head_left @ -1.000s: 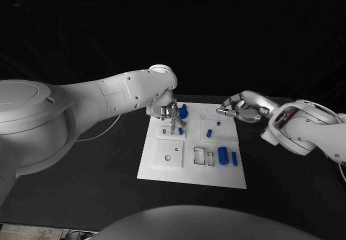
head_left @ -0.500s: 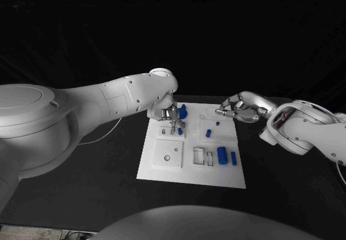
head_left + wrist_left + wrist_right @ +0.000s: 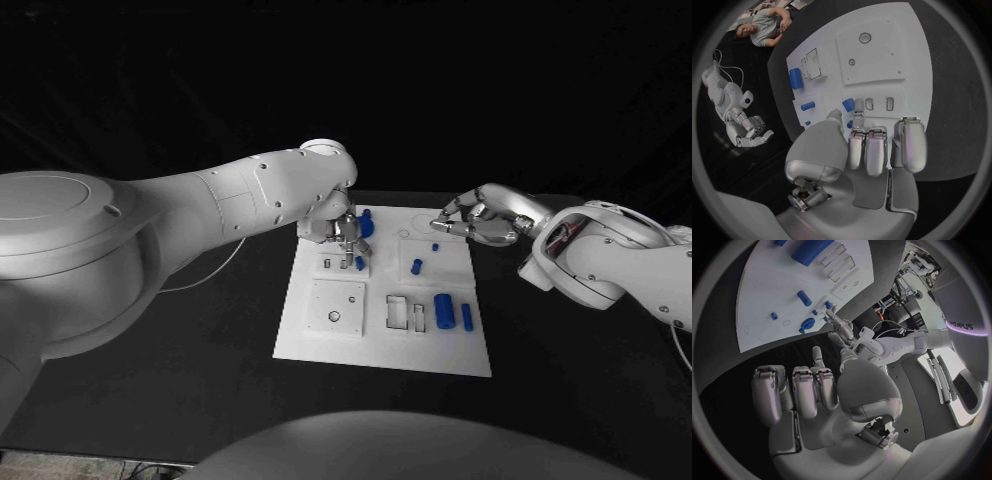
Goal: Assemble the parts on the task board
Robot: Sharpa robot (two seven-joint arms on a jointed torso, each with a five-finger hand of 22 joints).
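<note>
The white task board (image 3: 335, 340) lies mid-table. My left hand (image 3: 343, 235) hovers over its far-left part with bent fingers (image 3: 859, 107), whose tips reach a small blue part (image 3: 361, 262) (image 3: 848, 104) standing in the board. Whether it pinches that part is unclear. A larger blue piece (image 3: 366, 222) sits just beside this hand. My right hand (image 3: 469, 222) (image 3: 811, 390) hangs at the board's far-right corner, its fingers loosely bent and nothing in them. On the board's right half are a short blue part (image 3: 417, 266), a thick blue cylinder (image 3: 446, 312) (image 3: 796, 78) and a thin blue pin (image 3: 467, 316).
A square inset plate with two holes (image 3: 338, 305) (image 3: 879, 55) takes the board's near-left area. Open rectangular slots (image 3: 400, 312) lie beside it. A thin cable (image 3: 202, 265) trails on the black table left of the board.
My left hand has shifted a little toward the near side above the far-left parts. The right hand has barely moved.
</note>
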